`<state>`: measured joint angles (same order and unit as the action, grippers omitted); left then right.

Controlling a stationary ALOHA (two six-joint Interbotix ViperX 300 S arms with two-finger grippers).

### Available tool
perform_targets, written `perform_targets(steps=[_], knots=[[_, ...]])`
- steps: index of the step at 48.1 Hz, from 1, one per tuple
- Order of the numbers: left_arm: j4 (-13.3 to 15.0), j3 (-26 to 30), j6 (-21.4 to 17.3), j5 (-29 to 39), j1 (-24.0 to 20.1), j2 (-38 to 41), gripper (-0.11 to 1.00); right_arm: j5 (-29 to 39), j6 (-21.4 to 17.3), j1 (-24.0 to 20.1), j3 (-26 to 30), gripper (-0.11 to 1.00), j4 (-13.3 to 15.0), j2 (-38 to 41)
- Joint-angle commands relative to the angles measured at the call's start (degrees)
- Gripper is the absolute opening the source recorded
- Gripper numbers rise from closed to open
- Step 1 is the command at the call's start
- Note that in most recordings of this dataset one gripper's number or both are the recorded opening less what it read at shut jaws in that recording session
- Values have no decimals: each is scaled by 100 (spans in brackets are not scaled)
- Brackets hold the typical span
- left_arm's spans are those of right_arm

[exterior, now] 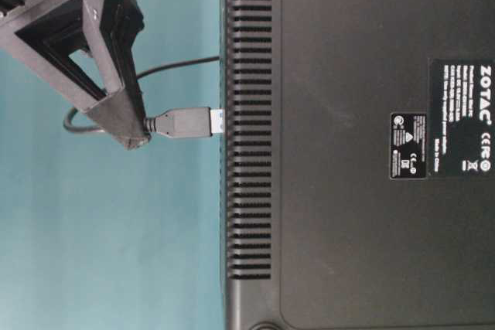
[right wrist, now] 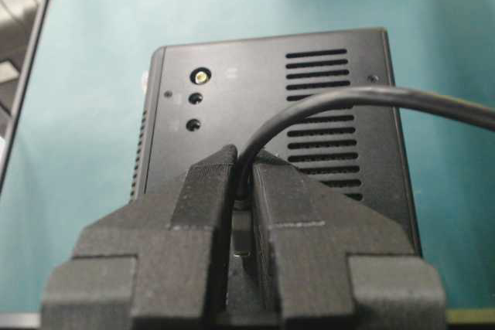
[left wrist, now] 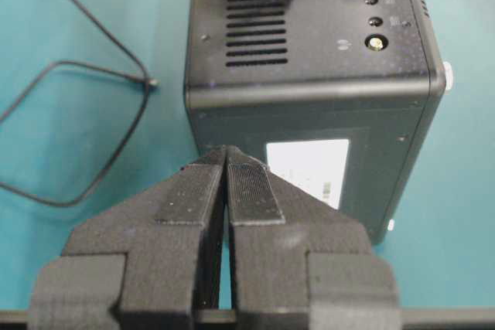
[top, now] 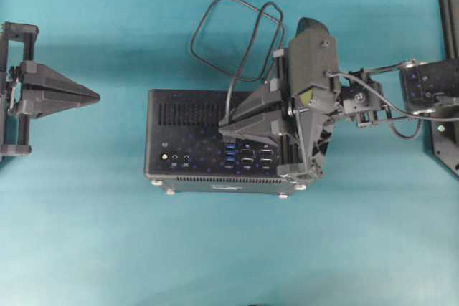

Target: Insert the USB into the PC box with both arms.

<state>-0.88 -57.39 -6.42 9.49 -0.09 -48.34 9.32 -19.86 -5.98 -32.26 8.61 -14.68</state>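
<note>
The PC box (top: 183, 134) lies in the middle of the teal table, ports facing up. My right gripper (top: 224, 124) hangs over its port face, shut on the USB plug (exterior: 182, 122). The plug's metal end meets the box's face (exterior: 232, 120); how deep it sits I cannot tell. In the right wrist view the plug (right wrist: 241, 222) sits between the fingers and its cable arcs away to the right. The cable's loose loop (top: 191, 42) lies behind the box. My left gripper (top: 95, 96) is shut and empty, well left of the box, pointing at it.
Blue ports (top: 229, 150) stand in a column just under the right gripper's tip. The cable's free metal tip (left wrist: 152, 82) rests on the table beside the box. A black frame post (top: 448, 5) rises at the right edge.
</note>
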Motion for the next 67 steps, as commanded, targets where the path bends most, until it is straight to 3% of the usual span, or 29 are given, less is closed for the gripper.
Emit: perform_targets(steps=[1,13,39,51,67], knots=[[-9,158,9,-53,0,18,0,26,-62,-70,44,11,-18,18],[-9,158,9,-53,0,18,0,26,-70,-158,-9,11,-193,53],[-18,158,9,-53,0,18,0,18,-62,-88,-97,11,-193,167],[-9,158,9,-53,0,18,0,26,-62,-229,-105,11,-413,176],[-18,158,9,-44,9,26,0,26,-9,-26,-114,11,-360,167]])
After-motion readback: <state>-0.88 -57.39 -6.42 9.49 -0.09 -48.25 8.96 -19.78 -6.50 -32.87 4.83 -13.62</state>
